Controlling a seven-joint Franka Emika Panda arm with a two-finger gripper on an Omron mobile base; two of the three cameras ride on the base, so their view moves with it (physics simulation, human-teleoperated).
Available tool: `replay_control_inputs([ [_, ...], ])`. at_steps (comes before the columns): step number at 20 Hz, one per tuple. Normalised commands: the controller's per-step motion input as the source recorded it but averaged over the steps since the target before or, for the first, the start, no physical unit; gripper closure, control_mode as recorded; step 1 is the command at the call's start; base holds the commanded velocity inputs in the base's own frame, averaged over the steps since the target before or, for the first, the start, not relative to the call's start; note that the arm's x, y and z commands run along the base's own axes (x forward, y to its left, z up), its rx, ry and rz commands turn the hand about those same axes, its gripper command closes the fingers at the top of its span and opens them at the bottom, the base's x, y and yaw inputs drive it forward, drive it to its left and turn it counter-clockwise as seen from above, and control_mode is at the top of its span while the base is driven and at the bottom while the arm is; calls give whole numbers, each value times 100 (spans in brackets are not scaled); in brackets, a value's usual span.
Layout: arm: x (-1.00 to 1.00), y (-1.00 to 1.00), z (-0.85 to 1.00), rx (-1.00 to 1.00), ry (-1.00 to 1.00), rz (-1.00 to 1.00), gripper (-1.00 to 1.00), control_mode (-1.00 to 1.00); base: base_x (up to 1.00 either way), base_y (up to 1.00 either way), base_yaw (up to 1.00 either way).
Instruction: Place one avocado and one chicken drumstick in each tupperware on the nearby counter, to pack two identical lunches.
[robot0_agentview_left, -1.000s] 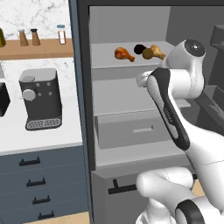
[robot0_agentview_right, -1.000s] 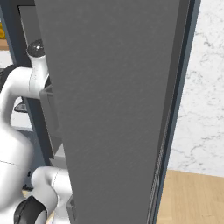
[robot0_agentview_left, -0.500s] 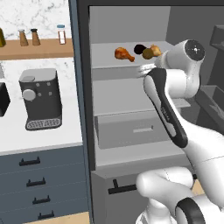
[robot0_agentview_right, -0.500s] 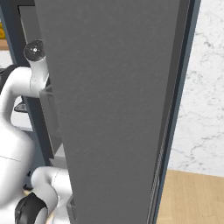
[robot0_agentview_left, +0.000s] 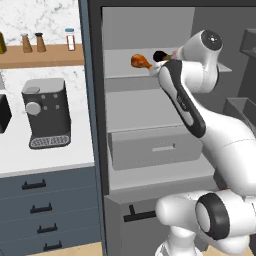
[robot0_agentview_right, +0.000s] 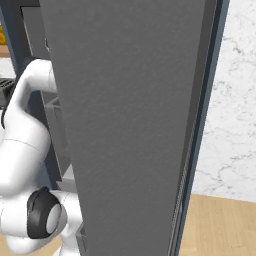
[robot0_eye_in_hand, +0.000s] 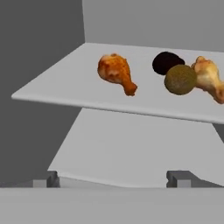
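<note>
Inside the open fridge, an upper shelf (robot0_eye_in_hand: 65, 94) holds a browned chicken drumstick (robot0_eye_in_hand: 116, 72), a dark avocado (robot0_eye_in_hand: 167, 62), a greenish-brown avocado (robot0_eye_in_hand: 180, 79) and a paler second drumstick (robot0_eye_in_hand: 208, 76). My gripper (robot0_eye_in_hand: 113, 181) is open and holds nothing; it hangs in front of and slightly below that shelf, apart from the food. In the left base view the first drumstick (robot0_agentview_left: 141, 61) and dark avocado (robot0_agentview_left: 160, 55) lie just left of my wrist, which hides the rest. The white counter (robot0_agentview_left: 50, 160) lies to the left of the fridge.
A coffee machine (robot0_agentview_left: 47, 112) stands on the counter under a wooden wall shelf (robot0_agentview_left: 40, 55) with bottles. A grey fridge drawer (robot0_agentview_left: 155, 147) sits below the food shelf. The open fridge door (robot0_agentview_right: 130, 125) stands close on my right, with the fridge side wall (robot0_agentview_left: 92, 125) on my left.
My hand has risen slightly near the food shelf, and the elbow has lifted with it. The food has not moved.
</note>
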Motion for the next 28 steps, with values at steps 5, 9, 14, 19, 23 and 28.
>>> replay_control_inputs([
  [5,45,0,-3,0,0,3,-100,-100,0,0,0],
  [9,56,0,-27,0,0,6,-100,-100,0,0,0],
  [14,50,0,-6,0,6,6,-100,-100,0,0,0],
  [19,56,0,0,0,15,4,-100,-100,0,0,0],
  [23,49,0,0,0,11,3,-100,-100,0,0,0],
  [28,48,0,0,0,3,3,-100,-100,0,0,0],
])
